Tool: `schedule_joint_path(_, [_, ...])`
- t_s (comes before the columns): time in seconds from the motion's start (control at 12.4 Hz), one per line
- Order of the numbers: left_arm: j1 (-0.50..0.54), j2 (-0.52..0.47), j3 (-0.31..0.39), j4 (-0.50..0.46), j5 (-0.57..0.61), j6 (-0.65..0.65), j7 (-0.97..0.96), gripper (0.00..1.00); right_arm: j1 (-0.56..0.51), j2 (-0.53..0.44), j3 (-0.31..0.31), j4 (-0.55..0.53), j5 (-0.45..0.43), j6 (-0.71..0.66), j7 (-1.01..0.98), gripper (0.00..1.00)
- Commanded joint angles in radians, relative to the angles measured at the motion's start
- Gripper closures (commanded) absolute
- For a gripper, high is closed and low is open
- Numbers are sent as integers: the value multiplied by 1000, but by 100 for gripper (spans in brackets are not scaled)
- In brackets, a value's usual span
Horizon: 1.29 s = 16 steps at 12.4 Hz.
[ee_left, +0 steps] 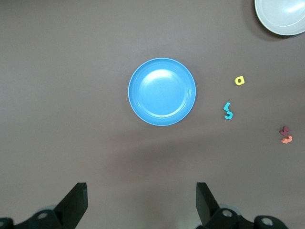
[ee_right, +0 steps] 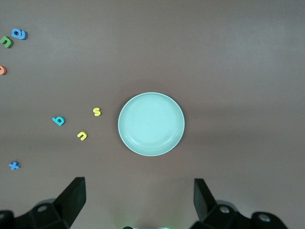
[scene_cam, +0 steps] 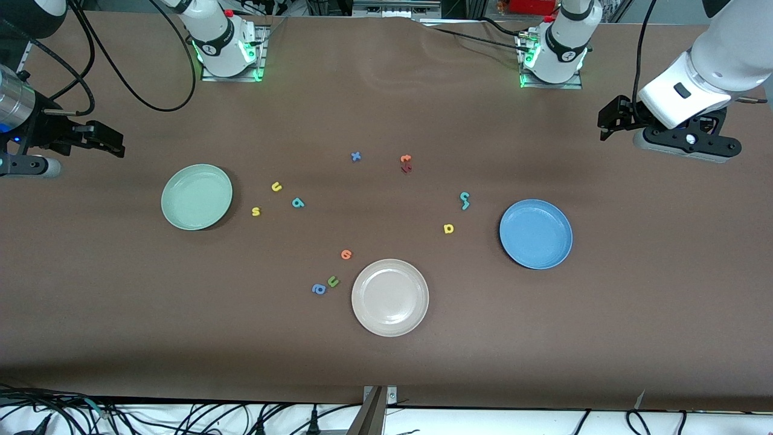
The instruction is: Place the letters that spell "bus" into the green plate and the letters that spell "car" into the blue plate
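Observation:
The green plate (scene_cam: 197,197) (ee_right: 151,124) lies toward the right arm's end. Beside it are the yellow u (scene_cam: 276,186) (ee_right: 82,135), teal b (scene_cam: 298,203) (ee_right: 58,120) and yellow s (scene_cam: 256,211) (ee_right: 96,111). The blue plate (scene_cam: 535,234) (ee_left: 162,91) lies toward the left arm's end. Near it the teal c (scene_cam: 464,196) (ee_left: 228,115) touches the teal r (scene_cam: 465,206) (ee_left: 227,106), with the yellow a (scene_cam: 449,228) (ee_left: 239,80) slightly nearer the camera. My left gripper (scene_cam: 611,119) (ee_left: 142,205) hangs open and empty, high above the table. My right gripper (scene_cam: 104,140) (ee_right: 138,202) does the same.
A beige-white plate (scene_cam: 390,296) (ee_left: 281,16) sits nearest the camera. Beside it lie an orange letter (scene_cam: 346,254), a green u (scene_cam: 333,281) and a blue a (scene_cam: 319,289). Farther back are a blue x (scene_cam: 356,156) and touching orange (scene_cam: 406,159) and dark red (scene_cam: 406,168) letters.

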Motion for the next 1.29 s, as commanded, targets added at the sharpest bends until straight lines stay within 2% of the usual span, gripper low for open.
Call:
schedule_joint_path(0.0, [-5,14,2,32,7,-23,18,0,-11,-18,11,-21,17,11,12,0])
schedule_joint_path(0.97, [-5,14,2,31,7,-23,18,0,-10,-20,14,-55,24,17,14,0])
schedule_joint_path(1.21, [-5,14,2,31,7,-23,18,0,-8,-15,63,-107,27,66,135,1])
